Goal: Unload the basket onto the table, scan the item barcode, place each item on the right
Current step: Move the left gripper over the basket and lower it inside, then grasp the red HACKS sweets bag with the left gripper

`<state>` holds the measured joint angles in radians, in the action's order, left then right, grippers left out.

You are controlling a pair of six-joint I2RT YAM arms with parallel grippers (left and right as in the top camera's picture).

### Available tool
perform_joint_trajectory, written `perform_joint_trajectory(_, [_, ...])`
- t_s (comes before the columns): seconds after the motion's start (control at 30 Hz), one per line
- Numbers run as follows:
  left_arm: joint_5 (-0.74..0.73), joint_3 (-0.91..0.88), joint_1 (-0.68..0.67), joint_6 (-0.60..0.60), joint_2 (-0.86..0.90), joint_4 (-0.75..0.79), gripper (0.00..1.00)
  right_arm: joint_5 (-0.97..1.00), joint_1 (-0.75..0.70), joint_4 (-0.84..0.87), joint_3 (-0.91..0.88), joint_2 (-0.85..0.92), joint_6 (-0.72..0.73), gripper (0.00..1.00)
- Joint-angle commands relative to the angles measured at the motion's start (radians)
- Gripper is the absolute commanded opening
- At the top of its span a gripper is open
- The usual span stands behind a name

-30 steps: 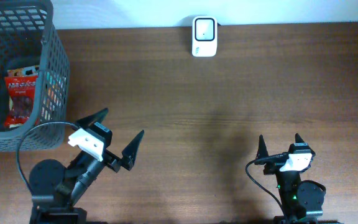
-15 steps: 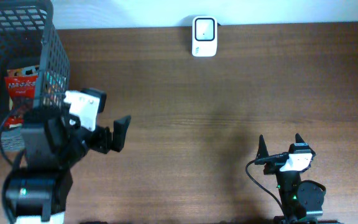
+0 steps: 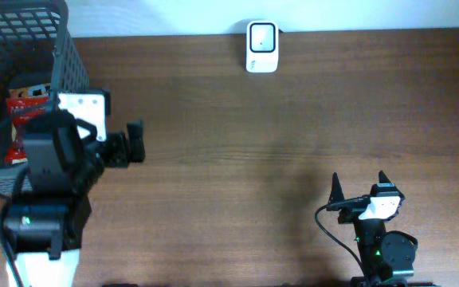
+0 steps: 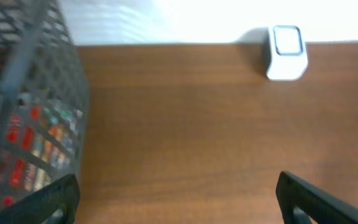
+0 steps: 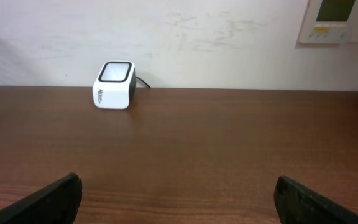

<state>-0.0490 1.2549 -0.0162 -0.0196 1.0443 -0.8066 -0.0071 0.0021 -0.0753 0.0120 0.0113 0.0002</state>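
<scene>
The item, a red snack packet (image 3: 27, 121), lies inside the grey mesh basket (image 3: 62, 72) at the far left; through the mesh its red print (image 4: 27, 146) shows blurred. The white barcode scanner (image 3: 261, 36) stands at the table's back edge, also seen as the scanner (image 4: 286, 51) and the scanner (image 5: 114, 84). My left gripper (image 3: 126, 145) hovers raised just right of the basket, open and holding nothing, its dark fingertips (image 4: 59, 194) wide apart. My right gripper (image 3: 358, 183) rests at the front right, open with nothing between its fingers (image 5: 304, 198).
The brown wooden table (image 3: 293, 119) stretches between basket and scanner. A white wall runs behind the table, with a beige wall panel (image 5: 337, 18) at its upper right. The basket wall (image 4: 48, 106) stands close by my left finger.
My left arm has swung back-left from the front of the table toward the basket's right side, jaws still wide. The right arm has not moved.
</scene>
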Motion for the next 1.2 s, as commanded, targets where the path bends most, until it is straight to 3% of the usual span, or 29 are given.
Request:
perform_joint_trajectory(0.0, [0.134, 0.202, 0.005, -0.040, 0.126, -0.106, 0.99, 0.012, -0.003, -0.006, -0.006, -0.005, 0.005, 0.98])
perform_joint_trajectory(0.17, [0.240, 0.507, 0.067, -0.042, 0.325, -0.285, 0.99, 0.012, -0.003, -0.006, -0.006, -0.005, 0.004, 0.98])
perform_joint_trajectory(0.3, [0.221, 0.662, 0.215, -0.042, 0.440, -0.280, 0.99, 0.012, -0.003, -0.006, -0.006, -0.005, 0.004, 0.98])
perform_joint_trajectory(0.63, [0.143, 0.665, 0.557, -0.152, 0.525, -0.130, 0.99, 0.012, -0.003, -0.006, -0.006, -0.005, 0.004, 0.98])
perform_joint_trajectory(1.17, [0.070, 0.664, 0.569, -0.144, 0.832, -0.145, 0.99, 0.012, -0.003, -0.006, -0.006, -0.005, 0.004, 0.98])
